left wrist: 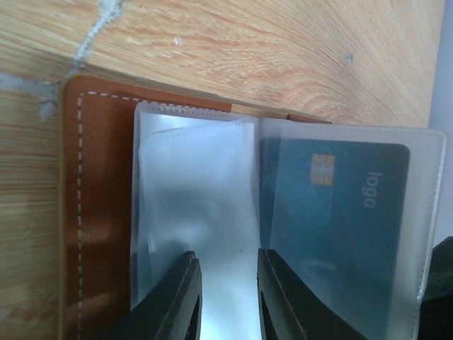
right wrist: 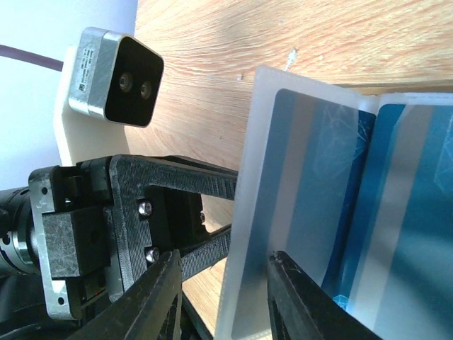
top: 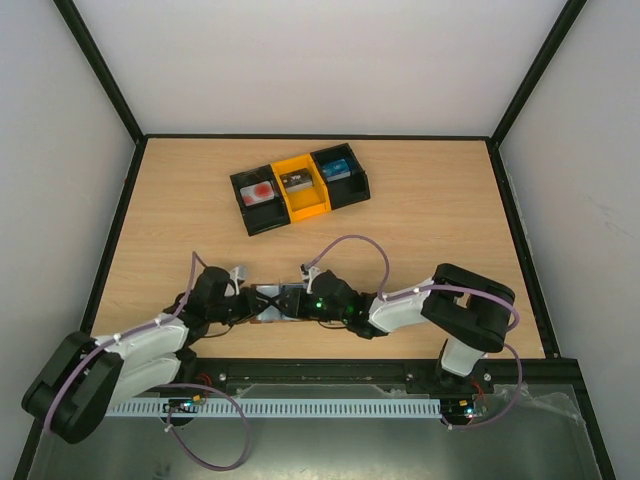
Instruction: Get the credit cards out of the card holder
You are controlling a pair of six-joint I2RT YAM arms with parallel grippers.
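The brown card holder (top: 272, 302) lies open near the front edge, between my two grippers. Its stitched cover (left wrist: 99, 212) carries clear plastic sleeves. One sleeve holds a blue credit card (left wrist: 340, 212) with a chip and the word "logo". My left gripper (left wrist: 226, 265) is part open over the empty clear sleeve beside it. My right gripper (right wrist: 223, 265) straddles the raised edge of a card-filled sleeve (right wrist: 304, 177); its jaws stand open, with the left one clear of the plastic. The left gripper's fingers (right wrist: 184, 180) reach behind that sleeve.
A three-part tray (top: 305, 210), black, yellow and black, sits at the back centre. A whitish card with a red round mark (top: 260, 192) lies in its left bin, a dark card (top: 295, 180) in the yellow one and a blue card (top: 337, 170) in the right one.
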